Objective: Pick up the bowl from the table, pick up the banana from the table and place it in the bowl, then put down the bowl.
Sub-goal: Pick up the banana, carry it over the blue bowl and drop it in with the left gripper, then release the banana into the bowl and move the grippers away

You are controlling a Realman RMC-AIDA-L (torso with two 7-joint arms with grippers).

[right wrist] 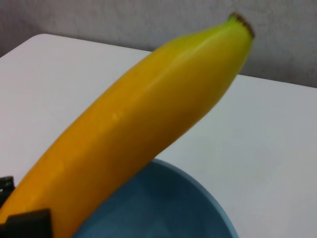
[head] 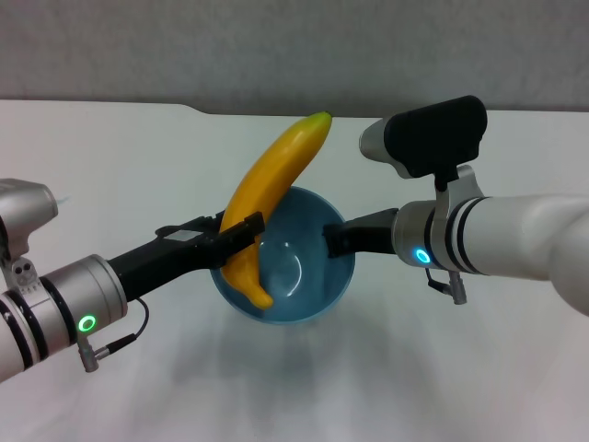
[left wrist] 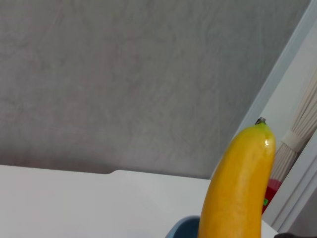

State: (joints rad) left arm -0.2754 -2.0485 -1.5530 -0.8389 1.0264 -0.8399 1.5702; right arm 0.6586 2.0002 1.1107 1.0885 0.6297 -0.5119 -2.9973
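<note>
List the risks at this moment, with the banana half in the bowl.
1. The banana stands steeply, only its lower end inside the bowl; released by the left gripper, it may tip out over the rim.
2. The right gripper holds the bowl by one rim edge, so a push could tilt it.

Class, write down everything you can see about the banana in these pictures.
The banana is smooth, glossy and yellow-orange, greener toward its small dark upper tip. It stands steeply tilted, lower end inside the light-blue bowl, upper end well above the rim. The left claw grips its lower half. The right claw holds the bowl's rim, not the banana.
</note>
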